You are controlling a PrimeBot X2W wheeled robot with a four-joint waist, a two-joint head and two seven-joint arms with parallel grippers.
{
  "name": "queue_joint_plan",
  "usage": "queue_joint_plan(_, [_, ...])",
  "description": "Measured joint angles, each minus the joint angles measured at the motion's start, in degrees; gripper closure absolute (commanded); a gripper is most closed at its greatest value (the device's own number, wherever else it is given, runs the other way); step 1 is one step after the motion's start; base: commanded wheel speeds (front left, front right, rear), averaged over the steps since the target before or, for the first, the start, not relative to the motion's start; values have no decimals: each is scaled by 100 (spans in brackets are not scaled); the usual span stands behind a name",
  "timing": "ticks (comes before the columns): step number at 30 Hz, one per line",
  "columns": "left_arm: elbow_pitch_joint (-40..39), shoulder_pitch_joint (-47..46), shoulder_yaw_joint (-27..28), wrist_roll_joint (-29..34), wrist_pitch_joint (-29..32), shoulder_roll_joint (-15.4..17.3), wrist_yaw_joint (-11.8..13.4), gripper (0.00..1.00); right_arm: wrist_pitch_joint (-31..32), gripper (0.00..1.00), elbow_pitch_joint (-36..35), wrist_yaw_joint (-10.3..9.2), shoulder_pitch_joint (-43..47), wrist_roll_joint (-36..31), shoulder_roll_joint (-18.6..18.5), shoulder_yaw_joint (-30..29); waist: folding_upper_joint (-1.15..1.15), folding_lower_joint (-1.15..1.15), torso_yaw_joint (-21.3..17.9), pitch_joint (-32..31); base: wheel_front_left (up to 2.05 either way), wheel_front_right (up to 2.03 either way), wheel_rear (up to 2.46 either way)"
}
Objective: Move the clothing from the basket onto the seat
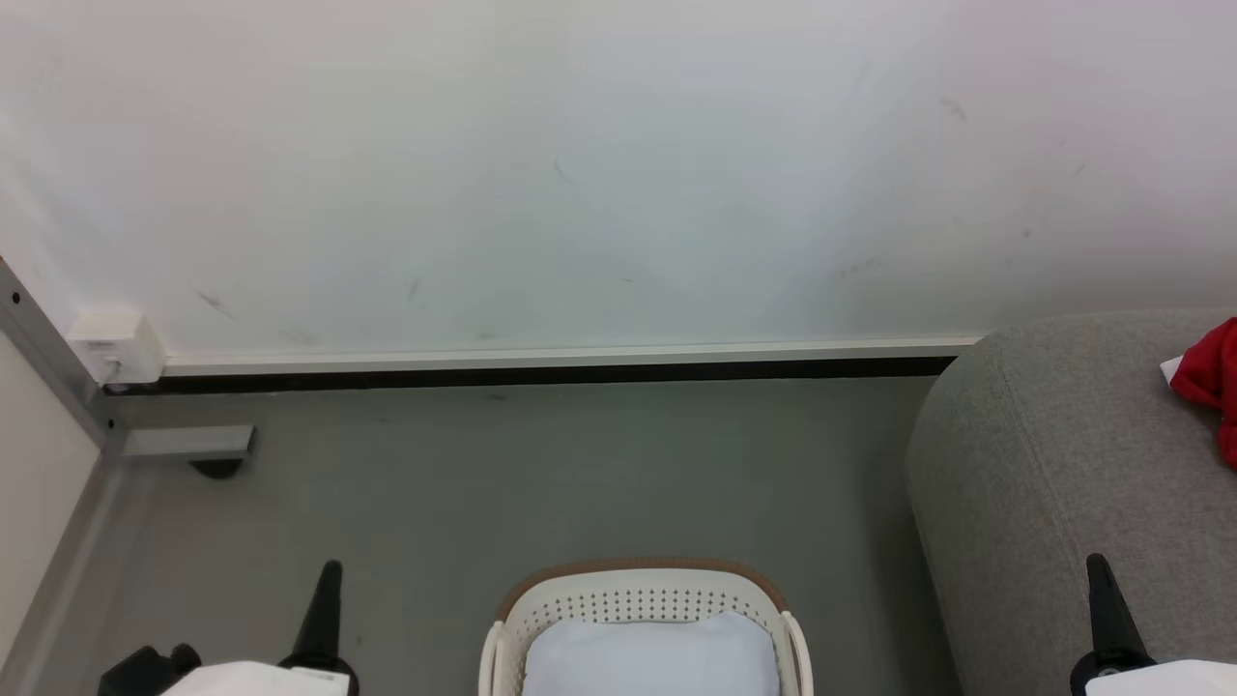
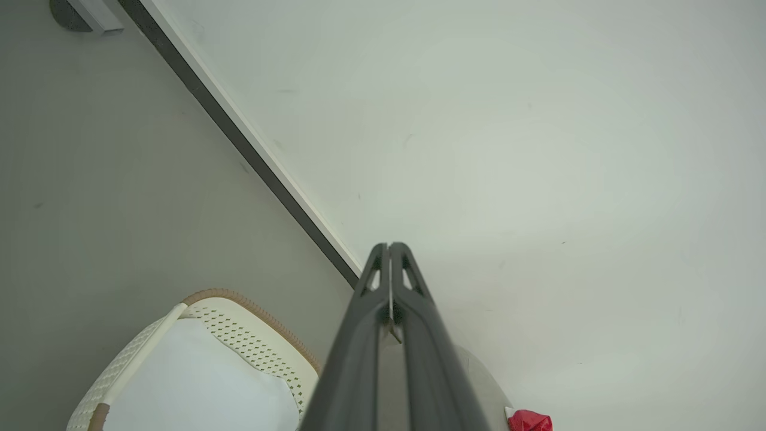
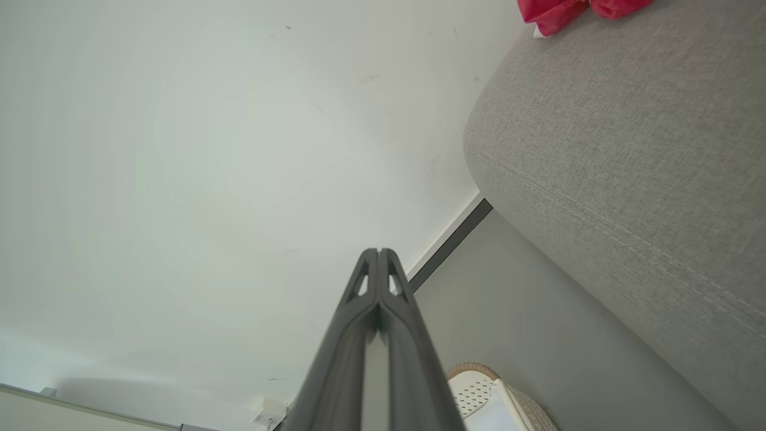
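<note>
Nearest, the left gripper (image 1: 330, 572) and right gripper (image 1: 1098, 565) are seen low at either side, each with its two dark tapered fingers pressed together on nothing. Between them the basket (image 1: 638, 601) is set on the smooth grey floor (image 1: 580, 474): oval cream plastic, walls perforated with small holes, rim banded in brown, a pale lining (image 1: 652, 657) inside. Rightward the seat (image 1: 1053, 464) is found, rounded, coarse grey weave, seam stitched. The clothing (image 1: 1213, 387), crumpled bright red with a white edge, is laid on it. Beyond, a scuffed white wall (image 1: 580, 174) is seen.
</note>
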Motion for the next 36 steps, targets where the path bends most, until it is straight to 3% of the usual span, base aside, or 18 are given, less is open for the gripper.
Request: queue_joint_plan(36, [-218, -79, 305, -1808, 501, -54, -129, 100, 505, 100, -319, -1, -77, 1868, 9, -132, 0, 0, 11, 82, 0, 0, 0])
